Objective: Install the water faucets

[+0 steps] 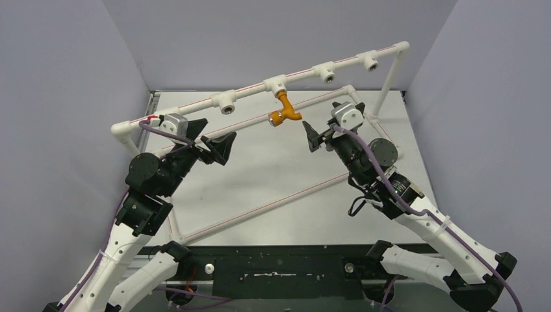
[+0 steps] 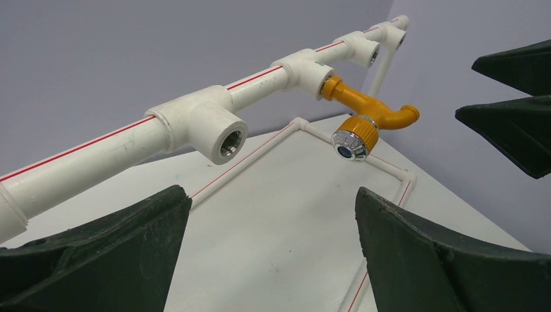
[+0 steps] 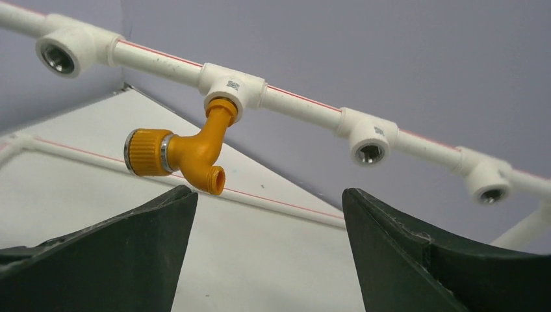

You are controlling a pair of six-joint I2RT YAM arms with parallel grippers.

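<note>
Left gripper point(image 1: 223, 148): fingers are spread wide apart, nothing is held and nothing is touched. It is raised off the table point(image 1: 273, 175), just below the left stretch of the white pipe rail point(image 1: 195, 107). In its own wrist view the gap between the fingers point(image 2: 117, 253) shows table surface and the pipe frame on it, with the tap and rail beyond.

Right gripper point(image 1: 312, 138): fingers are likewise set wide apart, empty, in contact with nothing. It is pointed up and leftward at the tap point(image 1: 284, 110), near it but clearly apart.

Tap: orange-yellow, seen hanging from the second tee socket point(image 1: 276, 84) counted from the left on the upper rail, its stem entering the socket's mouth. The bent spout point(image 3: 211, 179) is turned right, toward the right gripper; the knurled knob with silvery round end point(image 2: 349, 144) is faced toward the left gripper. It is touched by neither gripper and lies between the two.

Three other sockets on the rail point(image 1: 226, 104) point(image 1: 327, 71) point(image 1: 370, 62) are seen open, with threaded metal inside. The rail is carried on a white pipe frame point(image 1: 260, 208) marked with thin red lines, laid on the table.
</note>
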